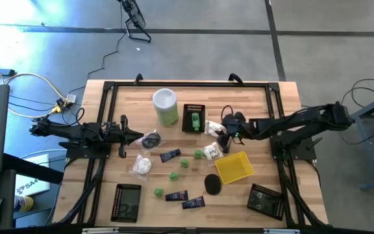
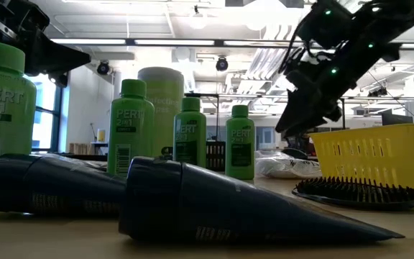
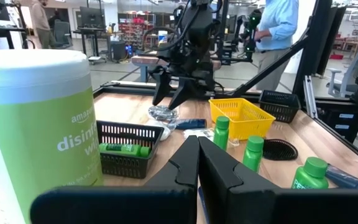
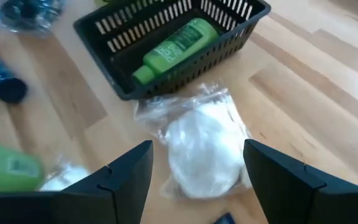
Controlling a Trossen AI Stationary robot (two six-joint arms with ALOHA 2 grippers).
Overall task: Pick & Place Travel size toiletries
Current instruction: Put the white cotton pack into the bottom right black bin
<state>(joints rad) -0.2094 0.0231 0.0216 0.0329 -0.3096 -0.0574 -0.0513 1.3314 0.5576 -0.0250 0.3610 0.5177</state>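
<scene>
i hold the right gripper (image 4: 194, 171) over a white soft packet (image 4: 201, 149) beside the black mesh basket (image 4: 241, 22), its jaws spread wide with the packet lying between and below them, untouched. a green bottle (image 4: 176, 46) lies on its side in the basket, cap toward the packet. the left gripper (image 3: 197, 168) waits closed near the wipes canister (image 3: 33, 118).

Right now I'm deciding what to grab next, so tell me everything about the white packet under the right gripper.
The white packet is a soft white wad in crinkly clear wrap, lying flat on the wooden table beside the black basket. The open right gripper hovers above it, one finger on either side, not touching.
</scene>
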